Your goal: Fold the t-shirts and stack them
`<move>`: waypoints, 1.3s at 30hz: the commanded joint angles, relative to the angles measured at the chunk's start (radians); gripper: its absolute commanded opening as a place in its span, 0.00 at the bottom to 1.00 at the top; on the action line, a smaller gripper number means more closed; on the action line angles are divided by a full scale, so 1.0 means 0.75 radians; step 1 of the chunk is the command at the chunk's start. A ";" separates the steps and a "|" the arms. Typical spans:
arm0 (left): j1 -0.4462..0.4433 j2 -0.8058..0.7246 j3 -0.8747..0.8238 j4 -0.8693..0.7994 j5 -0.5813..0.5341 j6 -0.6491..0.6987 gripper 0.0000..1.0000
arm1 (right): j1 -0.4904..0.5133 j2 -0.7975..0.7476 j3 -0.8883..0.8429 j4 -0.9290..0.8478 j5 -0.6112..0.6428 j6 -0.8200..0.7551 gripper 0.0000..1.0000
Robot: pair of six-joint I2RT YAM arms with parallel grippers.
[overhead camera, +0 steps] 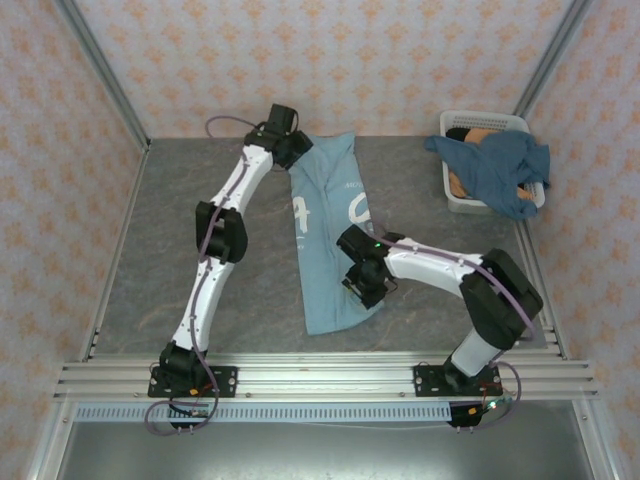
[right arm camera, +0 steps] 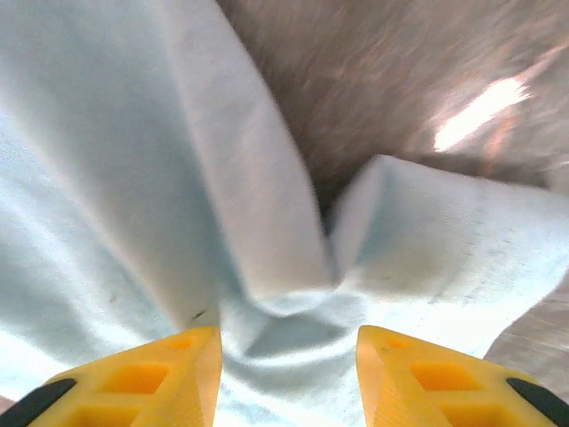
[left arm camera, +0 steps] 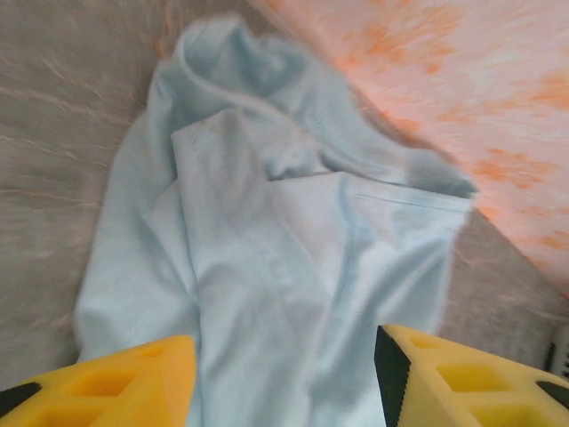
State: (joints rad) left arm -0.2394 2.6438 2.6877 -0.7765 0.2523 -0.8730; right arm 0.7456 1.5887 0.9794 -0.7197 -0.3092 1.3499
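Observation:
A light sky-blue t-shirt (overhead camera: 325, 235) with white lettering lies on the grey table as a long narrow strip, running from the far side toward the near edge. My left gripper (overhead camera: 291, 150) is over its far end. In the left wrist view the yellow fingers (left arm camera: 133, 382) stand wide apart above the rumpled cloth (left arm camera: 267, 231), gripper (left arm camera: 284, 391) open, nothing pinched. My right gripper (overhead camera: 362, 286) hovers at the strip's near right edge. It is open (right arm camera: 289, 382), with a raised fold of the t-shirt (right arm camera: 133, 133) just past the tips. A darker dusty-blue t-shirt (overhead camera: 500, 170) drapes over the basket.
A white slatted basket (overhead camera: 455, 197) stands at the far right by the wall, with other cloth inside under the dark shirt. Patterned walls close the table on three sides. An aluminium rail (overhead camera: 320, 378) runs along the near edge by the arm bases.

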 commanded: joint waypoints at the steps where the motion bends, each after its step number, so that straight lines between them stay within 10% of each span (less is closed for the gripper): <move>1: 0.022 -0.366 -0.121 -0.197 -0.100 0.182 0.57 | -0.074 -0.201 0.000 -0.258 0.143 -0.080 0.47; 9: -0.056 -1.041 -1.222 -0.167 0.227 0.273 0.47 | -0.223 -0.623 -0.243 -0.169 0.147 -0.448 0.48; 18: -0.536 -1.535 -2.285 0.094 0.436 -0.071 0.51 | -0.253 -0.593 -0.302 -0.191 0.008 -0.774 0.52; 29: -0.795 -1.436 -2.446 0.360 0.341 -0.341 0.52 | -0.258 -0.476 -0.309 -0.184 -0.033 -0.852 0.52; 39: -0.857 -1.282 -2.341 0.133 0.228 -0.286 0.46 | -0.258 -0.530 -0.353 -0.182 -0.027 -0.801 0.52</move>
State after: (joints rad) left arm -0.8757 1.6573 0.9100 -0.6186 0.4847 -1.0840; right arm 0.5571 1.2201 0.7429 -0.8474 -0.3347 0.7322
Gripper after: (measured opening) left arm 0.465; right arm 0.516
